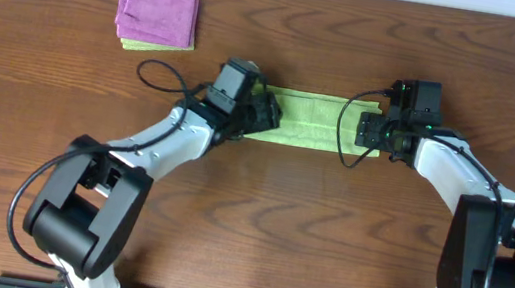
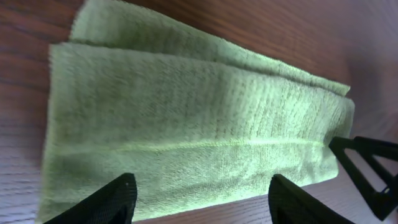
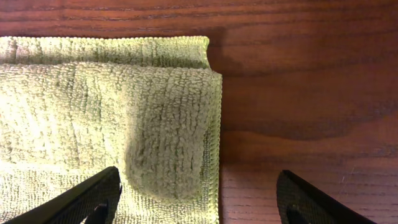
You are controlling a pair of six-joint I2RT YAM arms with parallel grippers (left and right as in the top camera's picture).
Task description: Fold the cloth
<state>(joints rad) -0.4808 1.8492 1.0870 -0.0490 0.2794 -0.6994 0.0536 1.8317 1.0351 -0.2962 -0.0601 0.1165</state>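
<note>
Green cloth (image 1: 316,122) beneath spread, empty tools (image 2: 202,190) (image 3: 199,183)

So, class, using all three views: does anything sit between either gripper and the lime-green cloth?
Nothing visible does. The left gripper is open over the left end of the lime-green cloth, and the right gripper is open at its right edge. Only cloth and bare wooden table show beneath them.

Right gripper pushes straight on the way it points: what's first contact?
Probably the cloth, at its right end: the open right gripper straddles that edge, one finger over cloth, the other over bare table. Height above it is unclear.
</note>
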